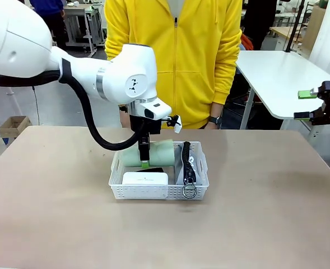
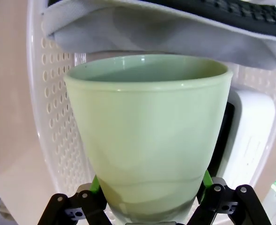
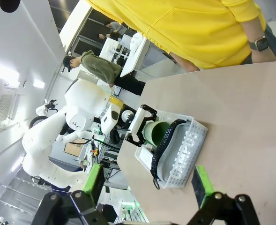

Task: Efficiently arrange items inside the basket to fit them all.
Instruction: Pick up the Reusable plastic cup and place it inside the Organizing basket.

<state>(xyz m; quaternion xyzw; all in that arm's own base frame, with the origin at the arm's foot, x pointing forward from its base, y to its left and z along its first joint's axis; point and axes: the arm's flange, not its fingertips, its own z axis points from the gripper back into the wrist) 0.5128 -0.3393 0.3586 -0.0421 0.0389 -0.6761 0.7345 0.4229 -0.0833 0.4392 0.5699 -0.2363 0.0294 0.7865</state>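
The white basket (image 1: 117, 188) sits mid-table. The pale green cup (image 1: 160, 152) lies on its side in the basket's far left part, and my left gripper (image 1: 145, 161) is shut on it from above. In the left wrist view the cup (image 2: 147, 136) is gripped near its base between the green pads (image 2: 96, 185), its rim toward the grey pouch (image 2: 152, 33). The pouch (image 1: 194, 162) stands on edge along the basket's right side, ring (image 1: 189, 191) at the front. The flat white box (image 1: 145, 178) lies front left. A black stapler (image 2: 224, 140) shows between cup and box. My right gripper (image 1: 303, 105) hangs open at the far right, nothing in it.
A person in a yellow jacket (image 1: 176, 56) stands close behind the basket at the table's far edge. A white side table (image 1: 277, 78) stands behind my right gripper. The right wrist view takes in the basket (image 3: 194, 140) and the left arm (image 3: 81, 117) from afar.
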